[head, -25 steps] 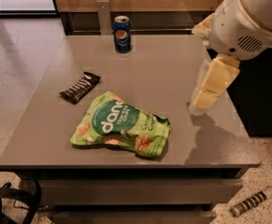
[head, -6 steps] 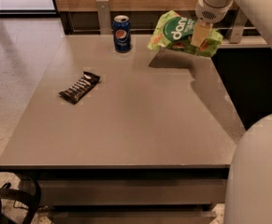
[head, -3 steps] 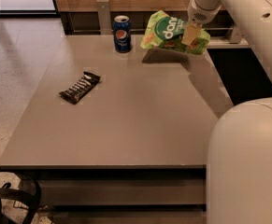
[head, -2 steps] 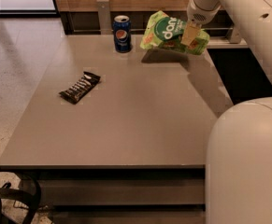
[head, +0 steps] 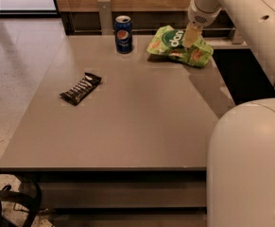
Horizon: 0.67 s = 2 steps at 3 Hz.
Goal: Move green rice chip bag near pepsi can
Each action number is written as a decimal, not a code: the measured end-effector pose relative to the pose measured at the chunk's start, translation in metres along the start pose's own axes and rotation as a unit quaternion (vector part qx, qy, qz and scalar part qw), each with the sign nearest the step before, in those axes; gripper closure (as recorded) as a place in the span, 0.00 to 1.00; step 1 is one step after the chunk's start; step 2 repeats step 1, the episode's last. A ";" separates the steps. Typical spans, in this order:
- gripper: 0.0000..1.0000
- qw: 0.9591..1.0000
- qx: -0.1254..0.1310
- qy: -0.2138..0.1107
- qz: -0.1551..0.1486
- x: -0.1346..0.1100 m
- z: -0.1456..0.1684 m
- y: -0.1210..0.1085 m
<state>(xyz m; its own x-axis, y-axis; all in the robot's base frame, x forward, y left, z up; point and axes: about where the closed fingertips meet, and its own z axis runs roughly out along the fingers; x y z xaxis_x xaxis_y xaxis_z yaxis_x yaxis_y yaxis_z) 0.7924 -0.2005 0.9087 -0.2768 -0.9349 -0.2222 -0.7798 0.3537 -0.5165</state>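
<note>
The green rice chip bag [head: 175, 43] lies at the far right of the grey table [head: 137, 126], tilted, with its lower edge on or just above the tabletop. My gripper [head: 189, 40] comes down from the arm at the upper right and is open at the bag's right half. The pepsi can [head: 123, 33] stands upright at the table's far edge, a short gap to the left of the bag.
A black-and-white snack bar [head: 80, 88] lies on the left part of the table. A grey post [head: 104, 16] stands behind the can. My white arm and body [head: 250, 155] fill the right side. A dark gap [head: 241, 74] runs along the table's right edge.
The gripper has lowered the bag from the air down to the tabletop, staying to the right of the can. The can and the snack bar have not moved.
</note>
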 end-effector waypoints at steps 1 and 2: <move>0.00 1.000 -0.001 0.001 0.000 0.000 0.002 0.001; 0.00 1.000 -0.001 0.001 0.000 0.000 0.002 0.001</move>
